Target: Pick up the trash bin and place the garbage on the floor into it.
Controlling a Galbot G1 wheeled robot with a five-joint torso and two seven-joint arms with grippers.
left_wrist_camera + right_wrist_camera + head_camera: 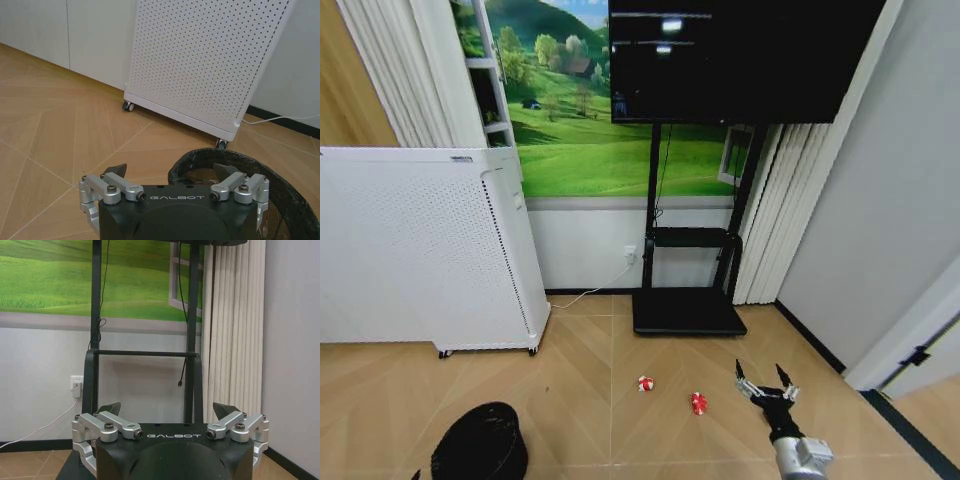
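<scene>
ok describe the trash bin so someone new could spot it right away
Start at the tall white perforated air purifier on wheels. The small round black trash bin stands on the tan chevron wood floor just in front of it, the only dark, tapered, open-topped thing nearby.

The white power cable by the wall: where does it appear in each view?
Head view: the white power cable runs from the wall socket to the white perforated air purifier.
Left wrist view: it lies by the purifier's corner, beyond the black round trash bin.
Right wrist view: it hangs from the socket, beside the black TV stand.
Shared landmarks: socket, purifier.
</scene>
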